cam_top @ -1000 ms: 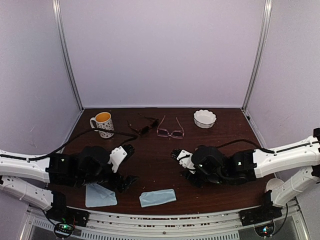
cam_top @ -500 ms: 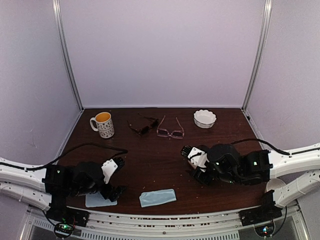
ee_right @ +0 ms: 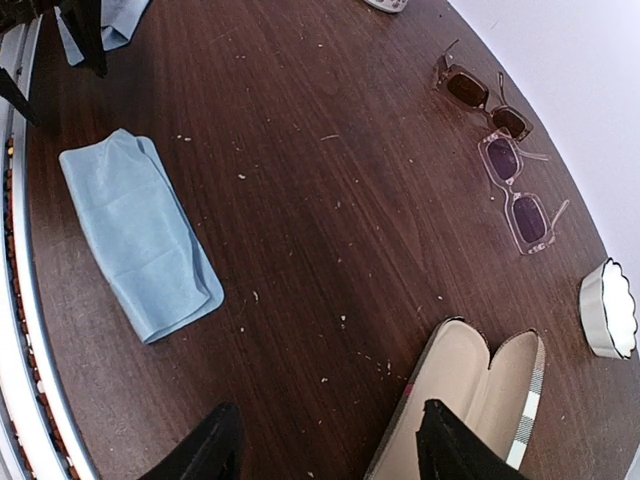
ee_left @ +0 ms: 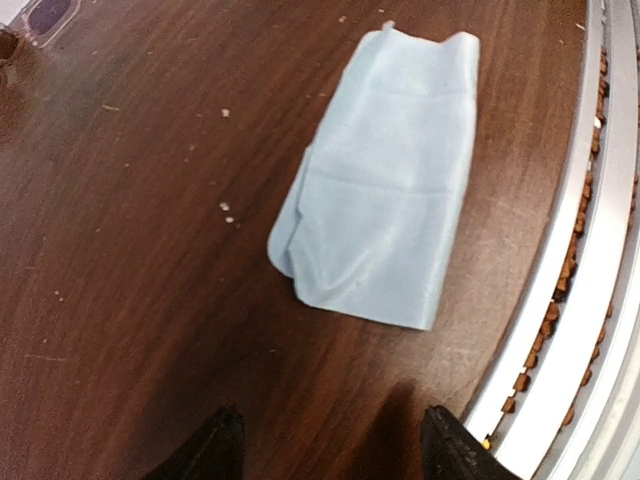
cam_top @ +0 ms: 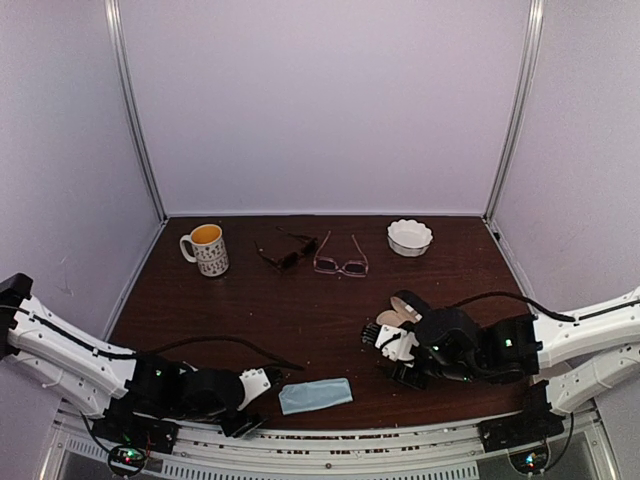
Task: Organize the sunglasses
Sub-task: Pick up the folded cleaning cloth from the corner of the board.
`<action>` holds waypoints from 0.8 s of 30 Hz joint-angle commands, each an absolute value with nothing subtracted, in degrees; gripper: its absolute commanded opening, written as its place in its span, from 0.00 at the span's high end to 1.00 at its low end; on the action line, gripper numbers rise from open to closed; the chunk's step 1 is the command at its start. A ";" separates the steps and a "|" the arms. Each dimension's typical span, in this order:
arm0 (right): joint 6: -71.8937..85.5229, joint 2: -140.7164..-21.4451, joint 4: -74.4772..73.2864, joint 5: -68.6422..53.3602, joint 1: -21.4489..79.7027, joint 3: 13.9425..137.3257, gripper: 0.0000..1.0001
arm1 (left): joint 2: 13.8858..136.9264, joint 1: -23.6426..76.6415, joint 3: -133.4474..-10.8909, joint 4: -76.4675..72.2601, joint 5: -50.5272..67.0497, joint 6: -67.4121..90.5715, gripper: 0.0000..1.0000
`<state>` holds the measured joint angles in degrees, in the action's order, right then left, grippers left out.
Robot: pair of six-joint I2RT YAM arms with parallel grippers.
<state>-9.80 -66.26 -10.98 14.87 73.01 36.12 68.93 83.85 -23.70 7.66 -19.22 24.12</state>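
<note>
Vs. 1 s ago, both arms have pulled back toward the near edge. The L gripper point(cam_top: 258, 400) was over the mid-left of the table point(cam_top: 300, 310). It's now low at the front rim, just beside the left end of the blue cloth point(cam_top: 315, 393). Its fingers have narrowed but are still apart w/ only bare wood between them, gripping nothing (L wrist view: point(ee_left: 330, 445), cloth ahead point(ee_left: 385, 190)). The second cloth point(ee_right: 100, 20), plain in the top view before, is now covered there by the L arm and only shows at the edge of the R wrist view.

The R gripper point(cam_top: 385, 352) has moved right and nearer. A tan case point(cam_top: 403, 313) w/ striped trim, not seen before, now lies open just beside it. In the R wrist view the fingers stand spread point(ee_right: 330, 445), mostly bare table between them. One finger overlaps the case point(ee_right: 480, 390), which isn't clamped.

The dark sunglasses point(cam_top: 288, 255) and pink-framed glasses point(cam_top: 340, 262) haven't shifted. They lie side by side at the far middle, arms out, between mug point(cam_top: 207, 249) and bowl point(cam_top: 410, 237), well apart from both grippers.
</note>
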 commanded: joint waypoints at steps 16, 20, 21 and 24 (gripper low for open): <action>-12.89 -68.88 -4.08 15.70 74.60 32.85 0.37 | 78.50 87.45 -28.59 -3.09 -16.32 12.61 0.61; -12.59 -68.91 -3.26 15.69 74.71 32.01 0.36 | 80.46 87.42 -29.36 -3.50 -17.02 12.13 0.62; -12.50 -68.91 -3.08 15.65 74.70 31.84 0.36 | 81.02 87.44 -29.55 -3.43 -17.25 11.97 0.62; -12.36 -69.07 -2.58 15.69 74.63 31.34 0.36 | 82.76 87.34 -30.30 -3.30 -17.48 11.94 0.63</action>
<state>-12.56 -68.69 -4.49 14.83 74.28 32.29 80.90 87.22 -28.34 -0.82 -16.82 13.30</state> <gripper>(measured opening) 0.638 0.378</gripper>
